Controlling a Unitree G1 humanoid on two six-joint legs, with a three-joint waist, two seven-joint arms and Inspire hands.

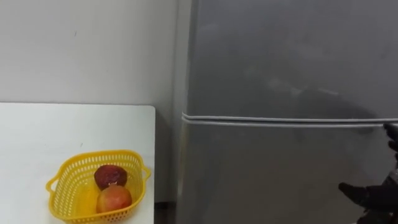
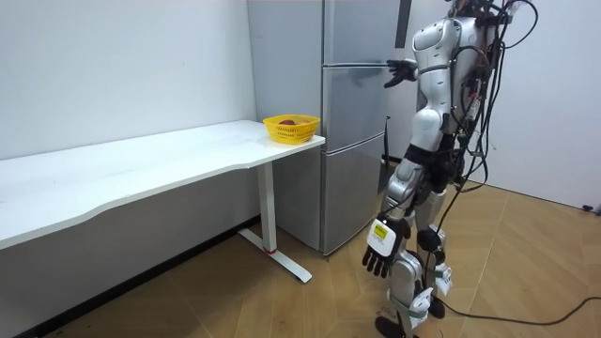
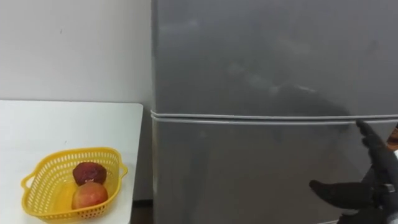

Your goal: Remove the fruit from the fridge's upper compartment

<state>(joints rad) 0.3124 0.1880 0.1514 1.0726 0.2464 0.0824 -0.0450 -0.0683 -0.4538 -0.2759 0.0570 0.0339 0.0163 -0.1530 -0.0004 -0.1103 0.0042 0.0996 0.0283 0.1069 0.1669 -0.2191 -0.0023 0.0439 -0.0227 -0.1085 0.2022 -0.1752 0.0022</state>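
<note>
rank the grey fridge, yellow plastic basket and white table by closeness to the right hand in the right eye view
1. grey fridge, just before the right hand
2. white table, its edge left of the fridge
3. yellow plastic basket, farther left on the table

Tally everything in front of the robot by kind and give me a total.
Fridge: 1
White table: 1
Yellow basket: 1
Fruit in the basket: 2, a dark red fruit and a red-orange fruit
Total: 5

Probably a test room set up as a kitchen: fridge, bare table, plain walls.
</note>
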